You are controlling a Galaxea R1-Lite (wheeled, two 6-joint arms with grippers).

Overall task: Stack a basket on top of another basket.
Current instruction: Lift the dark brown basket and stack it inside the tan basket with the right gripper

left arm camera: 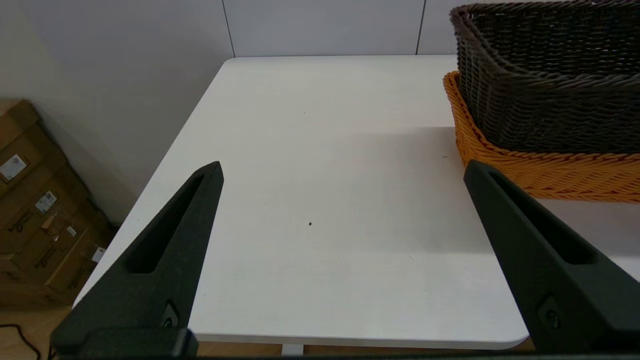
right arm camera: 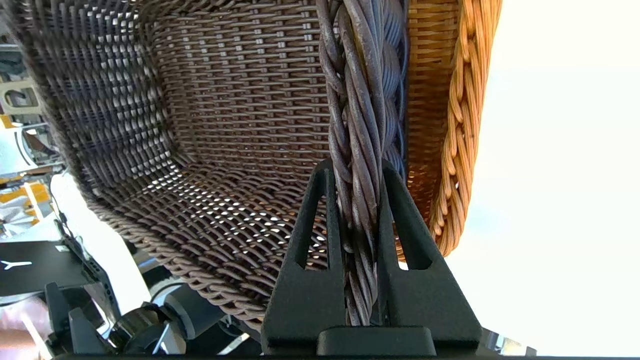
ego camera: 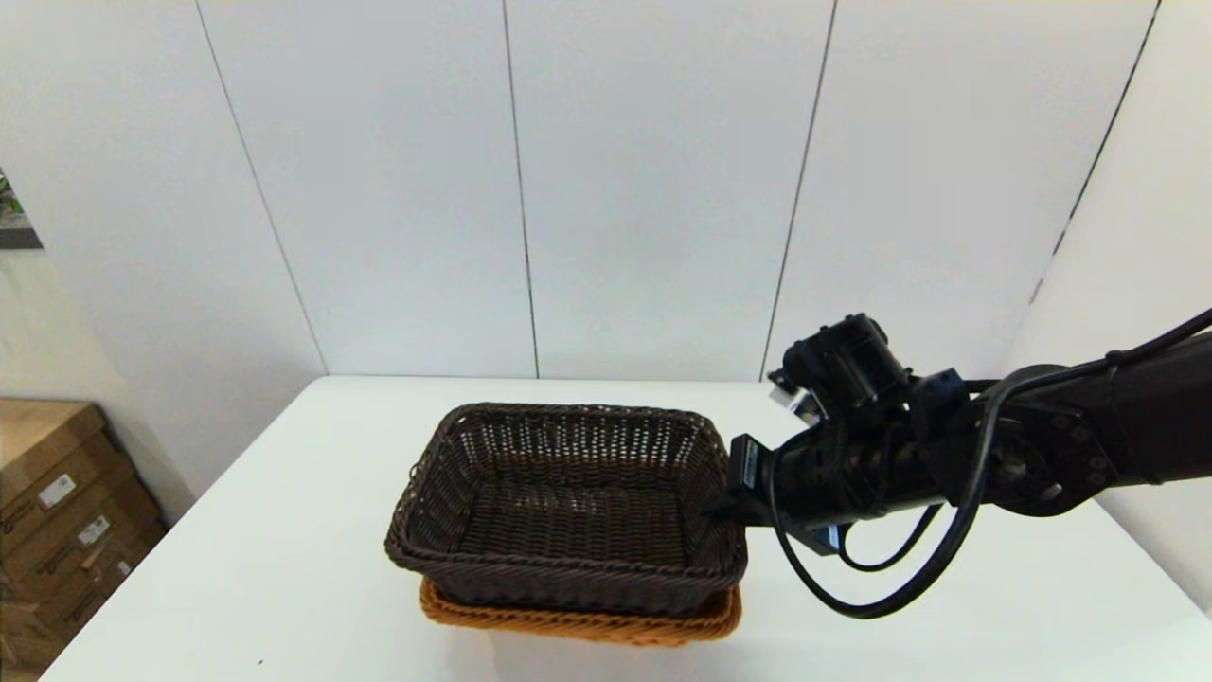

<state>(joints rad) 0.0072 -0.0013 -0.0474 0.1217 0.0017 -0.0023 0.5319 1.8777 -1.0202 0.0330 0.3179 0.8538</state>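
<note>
The right end effector [right arm camera: 357,172] pinches the dark basket's [ego camera: 568,502] braided rim, steadying it nested inside the orange-tan basket [ego camera: 578,623] near the desk's [ego camera: 284,530] front edge, seemingly fully seated. The left end effector [left arm camera: 345,172] hangs open beside them.

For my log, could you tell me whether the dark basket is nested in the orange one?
Yes: dark basket sits inside orange basket.
</note>
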